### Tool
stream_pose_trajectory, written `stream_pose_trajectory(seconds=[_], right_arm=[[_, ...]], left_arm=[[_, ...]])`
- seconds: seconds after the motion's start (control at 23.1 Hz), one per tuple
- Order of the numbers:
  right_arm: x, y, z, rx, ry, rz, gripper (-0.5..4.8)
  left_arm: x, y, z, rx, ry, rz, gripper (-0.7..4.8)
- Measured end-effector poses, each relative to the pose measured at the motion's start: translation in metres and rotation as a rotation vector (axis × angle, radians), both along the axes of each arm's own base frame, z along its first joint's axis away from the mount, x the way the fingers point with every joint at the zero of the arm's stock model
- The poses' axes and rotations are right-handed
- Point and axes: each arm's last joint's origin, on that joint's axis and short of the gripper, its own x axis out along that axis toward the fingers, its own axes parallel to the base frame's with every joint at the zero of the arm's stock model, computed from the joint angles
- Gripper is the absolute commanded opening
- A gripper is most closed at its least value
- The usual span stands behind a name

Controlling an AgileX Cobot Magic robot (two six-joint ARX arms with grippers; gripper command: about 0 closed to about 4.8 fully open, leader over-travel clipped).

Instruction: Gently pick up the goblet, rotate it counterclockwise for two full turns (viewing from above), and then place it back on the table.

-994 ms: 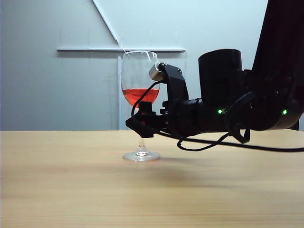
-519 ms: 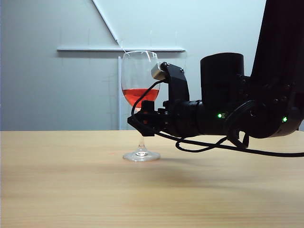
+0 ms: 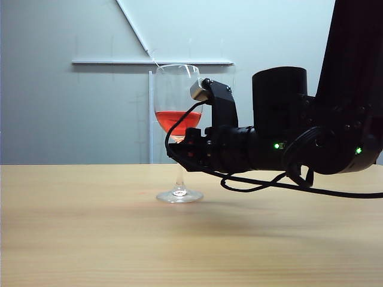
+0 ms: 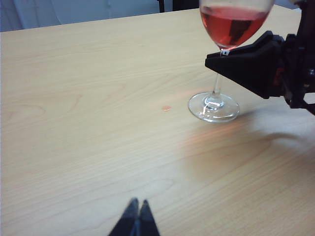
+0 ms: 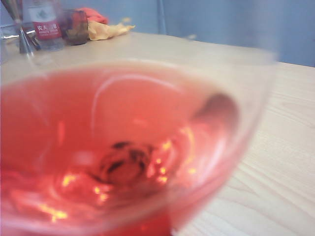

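Note:
The goblet (image 3: 178, 95) stands upright on the table (image 3: 90, 227), with its foot flat and red liquid low in the bowl. My right gripper (image 3: 179, 150) reaches in level from the right and is closing on the thin stem just under the bowl; the left wrist view shows its black fingers (image 4: 246, 64) there. The right wrist view is filled by the blurred red bowl (image 5: 123, 147), which hides the jaws. My left gripper (image 4: 137, 202) hovers low over the table (image 4: 98, 98), well short of the goblet (image 4: 214, 104), shut and empty.
A black cable (image 3: 257, 182) loops under the right arm close to the tabletop. A small red spot (image 4: 166, 108) marks the wood beside the foot. At the table's far end are a red-labelled bottle (image 5: 44, 27), a dark cup and crumpled cloths (image 5: 106, 29).
The right gripper's fingers have closed in on the stem. The goblet has shifted slightly to the right, with its foot still on the table. The left gripper has stayed still.

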Motion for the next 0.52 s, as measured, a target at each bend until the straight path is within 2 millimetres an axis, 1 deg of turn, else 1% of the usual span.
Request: stream_pose_trajectory(seconds=[0.17, 0.26, 0.35, 0.39, 0.52], right_arm=[[0.0001, -0.0002, 0.0001, 0.003, 0.001, 0.000, 0.28], [0.0001, -0.0002, 0.0008, 0.006, -0.003, -0.003, 0.08], [0.0002, -0.0002, 0.0005, 0.005, -0.004, -0.004, 0.06], [0.0002, -0.0002, 0.0005, 0.004, -0.004, -0.003, -0.05], [0.0002, -0.0002, 0.0006, 0.013, 0.002, -0.004, -0.05]], left_arm=[[0.0000, 0.0000, 0.0000, 0.000, 0.000, 0.000, -0.05], [0.0000, 0.0000, 0.0000, 0.000, 0.000, 0.000, -0.05], [0.0000, 0.0000, 0.0000, 0.000, 0.000, 0.000, -0.05], [0.0000, 0.0000, 0.0000, 0.000, 0.000, 0.000, -0.05], [0.0000, 0.0000, 0.0000, 0.000, 0.000, 0.000, -0.05]])
